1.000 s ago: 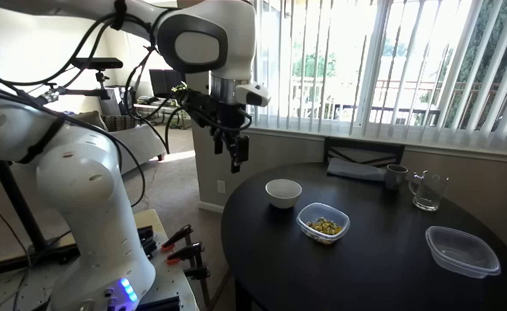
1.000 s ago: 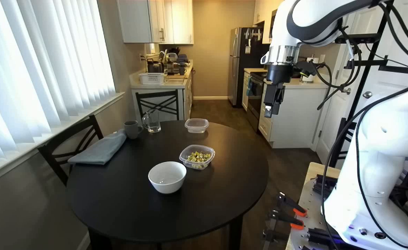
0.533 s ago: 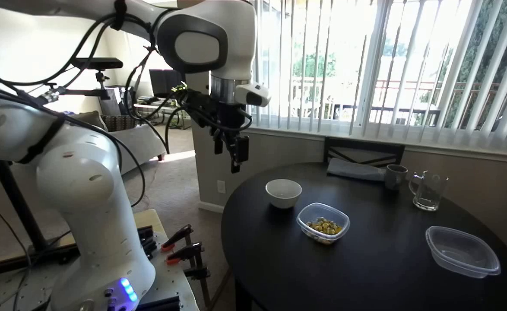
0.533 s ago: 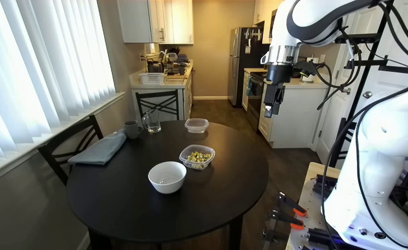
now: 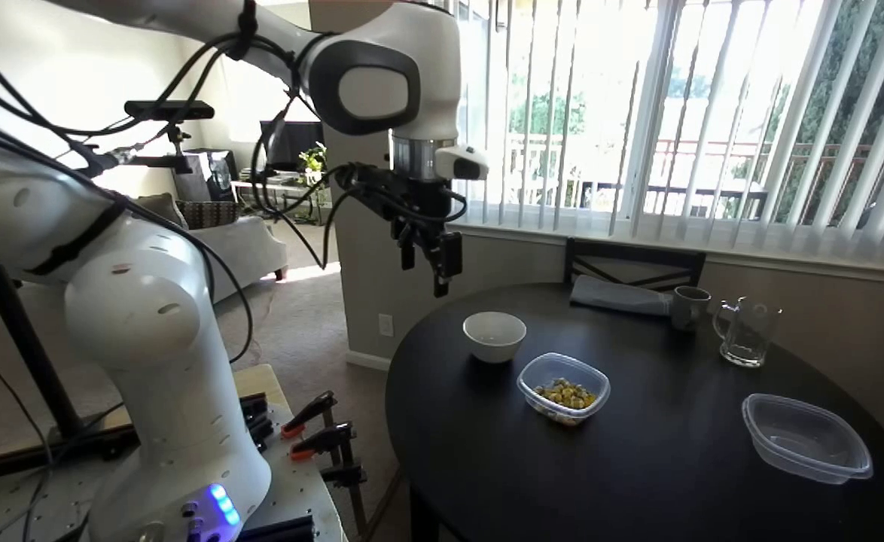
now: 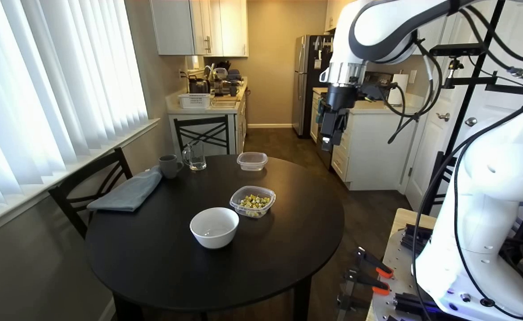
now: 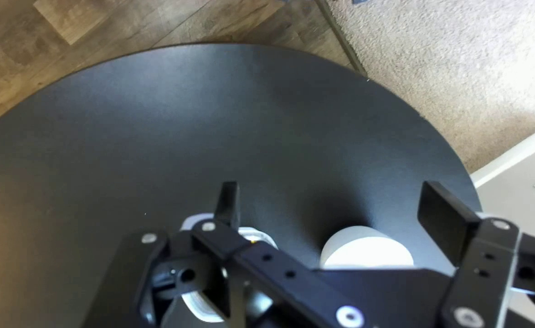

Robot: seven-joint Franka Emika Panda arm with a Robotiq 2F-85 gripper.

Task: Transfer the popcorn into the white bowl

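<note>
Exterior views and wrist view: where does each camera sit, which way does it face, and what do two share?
In an exterior view: raised, near the arm, facing across the table toward the window; the arm and gripper show.
In an exterior view: raised, opposite the refrigerator and facing it over the table; arm and gripper show too.
Wrist view: on the arm's end, facing down at the table; the gripper's parted fingers show.
Shared in both exterior views: the popcorn and the white bowl.
</note>
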